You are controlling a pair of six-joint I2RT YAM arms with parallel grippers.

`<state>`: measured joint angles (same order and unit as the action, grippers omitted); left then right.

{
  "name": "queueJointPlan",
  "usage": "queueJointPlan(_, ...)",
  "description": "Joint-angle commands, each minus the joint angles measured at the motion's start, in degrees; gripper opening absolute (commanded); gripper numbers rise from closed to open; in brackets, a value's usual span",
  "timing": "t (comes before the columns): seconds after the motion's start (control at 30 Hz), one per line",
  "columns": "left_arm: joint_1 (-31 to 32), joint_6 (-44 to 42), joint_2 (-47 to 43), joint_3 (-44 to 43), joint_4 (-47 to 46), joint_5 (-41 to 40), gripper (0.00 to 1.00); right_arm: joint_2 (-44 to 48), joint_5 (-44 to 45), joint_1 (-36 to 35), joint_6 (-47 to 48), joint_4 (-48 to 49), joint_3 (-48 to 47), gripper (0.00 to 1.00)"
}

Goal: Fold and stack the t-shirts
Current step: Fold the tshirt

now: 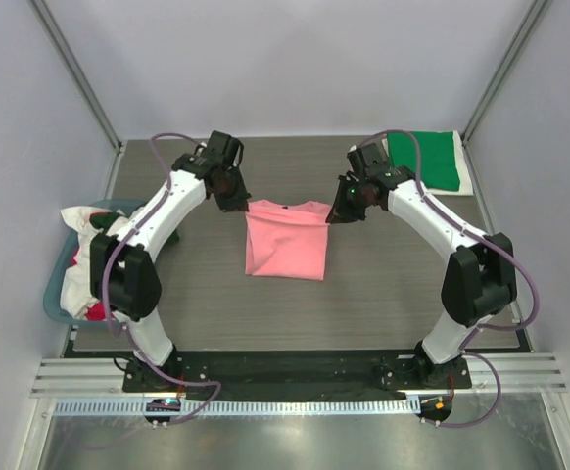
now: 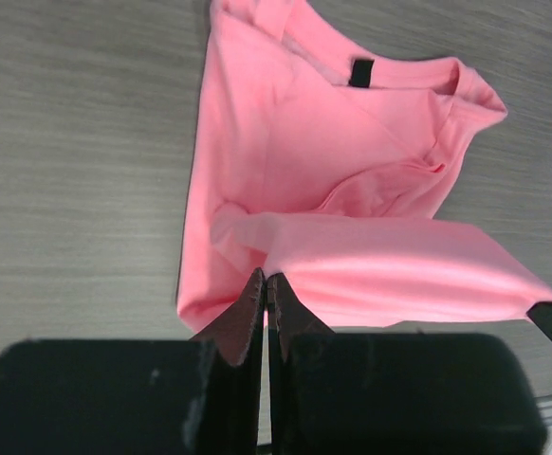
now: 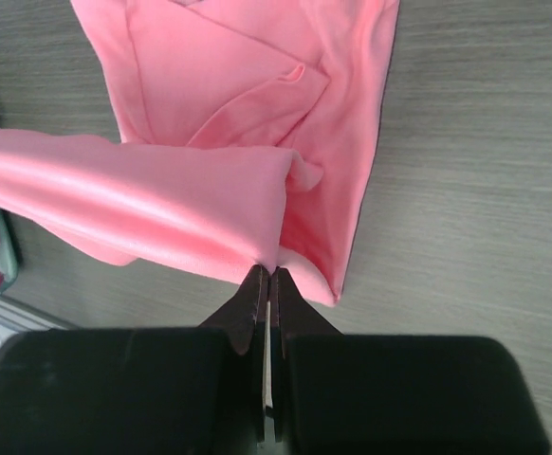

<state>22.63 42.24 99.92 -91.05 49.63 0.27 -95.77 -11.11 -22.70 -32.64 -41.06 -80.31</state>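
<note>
The teal tub (image 1: 54,286) at the left edge holds crumpled white and red t-shirts (image 1: 81,223). The salmon-pink t-shirt (image 1: 285,250) lies mid-table, long axis near-to-far, labelled collar away from the grippers. The left gripper (image 2: 264,282) and right gripper (image 3: 266,273) pinch its raised hem edge.

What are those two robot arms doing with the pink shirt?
They are folding it. The left gripper and the right gripper are each shut on one end of a raised edge of the pink t-shirt. The rest of it lies flat on the table. A green t-shirt lies folded at the far right corner. More shirts are bundled in the teal tub on the left.
</note>
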Motion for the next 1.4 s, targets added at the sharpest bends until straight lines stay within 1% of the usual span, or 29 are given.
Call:
queueJointPlan(0.0,-2.06,-6.37,3.87,-7.37,0.73,-0.54,0.00,-2.31,-0.22,1.86,2.58,-0.43,-4.06,0.01)
queueJointPlan(0.03,-2.15,-6.90,6.66,-8.44,1.43,-0.54,0.00,-3.10,-0.48,2.13,2.76,-0.43,-4.41,0.01)
queueJointPlan(0.07,-2.42,-7.34,7.82,-9.84,1.79,1.38,0.00,-3.81,-0.84,2.31,2.93,-0.34,-5.20,0.01)
queueJointPlan(0.3,-4.17,-9.72,19.16,-19.60,3.63,2.54,0.00,-11.28,-2.24,4.15,3.73,0.63,-9.59,0.01)
queueJointPlan(0.33,-4.35,-10.15,20.30,-22.13,4.07,2.63,0.00,-12.33,-2.51,4.33,3.99,0.80,-10.38,0.01)
queueJointPlan(0.43,-5.23,-10.60,25.84,-26.54,5.39,2.89,0.01,-17.60,-3.47,5.12,4.08,0.72,-14.07,0.01)
queueJointPlan(0.47,-5.58,-10.60,27.24,-29.77,5.74,2.98,0.02,-20.31,-3.65,5.38,4.08,0.72,-16.60,0.01)
queueJointPlan(0.5,-6.28,-10.34,30.65,-31.46,6.70,3.15,0.02,-21.99,-3.56,5.82,3.99,0.72,-18.02,0.01)
queueJointPlan(0.53,-6.63,-10.07,32.25,-33.48,7.32,3.85,0.03,-23.49,-3.65,6.08,3.47,0.63,-19.69,0.11)
queueJointPlan(0.57,-7.07,-9.20,33.92,-37.59,7.85,4.21,0.06,-25.15,-4.09,6.26,3.38,0.19,-23.97,0.24)
queueJointPlan(0.6,-7.86,-8.67,37.94,-40.76,9.94,4.64,0.09,-28.91,-4.70,6.96,3.29,-0.33,-26.71,0.39)
queueJointPlan(0.63,-8.30,-8.06,39.72,-44.10,11.44,5.61,0.20,-30.69,-5.05,7.31,3.55,-1.30,-29.78,0.62)
queueJointPlan(0.67,-8.83,-7.53,41.48,-47.26,13.02,5.96,0.28,-32.71,-4.80,7.67,3.55,-4.79,-36.51,0.67)
queueJointPlan(0.7,-9.62,-6.65,42.63,-53.39,15.65,6.58,0.34,-35.08,-4.71,8.10,3.73,-6.65,-39.54,0.68)
queueJointPlan(0.77,-10.32,-5.85,42.03,-55.73,16.73,7.02,0.50,-35.02,-4.71,8.11,4.51,-9.29,-42.72,0.70)
queueJointPlan(0.8,-10.50,-5.76,40.55,-52.77,15.25,6.85,0.53,-34.06,-4.71,8.20,4.69,-9.13,-41.17,0.71)
queueJointPlan(0.83,-10.33,-5.76,38.18,-49.52,13.76,6.85,0.55,-30.57,-4.79,8.11,4.69,-8.26,-38.89,0.72)
queueJointPlan(0.87,-10.33,-5.68,33.72,-46.19,12.18,6.93,0.57,-28.88,-5.40,8.11,4.78,-5.55,-33.04,0.72)
queueJointPlan(0.9,-10.42,-5.50,31.24,-39.97,9.99,6.93,0.57,-26.77,-5.76,8.11,4.87,-4.22,-29.93,0.72)
queueJointPlan(0.93,-10.33,-5.41,29.30,-37.48,9.44,7.02,0.58,-23.71,-6.37,8.11,4.96,-2.64,-26.68,0.74)
queueJointPlan(0.97,-10.33,-5.41,25.89,-35.62,9.26,7.20,0.57,-22.20,-7.07,8.11,5.04,0.33,-20.82,0.75)
queueJointPlan(1.07,-10.15,-5.67,21.04,-26.67,9.87,7.99,0.55,-19.02,-11.37,8.11,5.48,4.83,-12.62,0.76)
queueJointPlan(1.13,-9.63,-5.85,15.33,-21.83,9.09,7.99,0.54,-18.14,-13.84,8.11,6.10,6.68,-9.96,0.77)
queueJointPlan(1.17,-9.19,-5.94,13.30,-16.32,8.65,7.90,0.53,-17.97,-14.28,8.20,6.45,8.17,-8.21,0.77)
queueJointPlan(1.2,-9.01,-5.85,9.19,-13.83,7.51,7.99,0.53,-18.23,-14.37,8.11,6.97,8.62,-7.76,0.77)
queueJointPlan(1.27,-8.57,-5.85,5.57,-6.65,6.80,8.16,0.53,-19.36,-15.43,8.20,7.77,9.94,-7.14,0.77)
queueJointPlan(1.3,-8.22,-5.76,1.72,-4.25,6.45,7.99,0.52,-19.89,-15.52,8.28,7.94,10.29,-7.22,0.77)
queueJointPlan(1.37,-7.96,-5.59,-1.90,-0.29,6.10,7.81,0.52,-21.12,-15.87,8.55,8.74,11.52,-7.49,0.76)
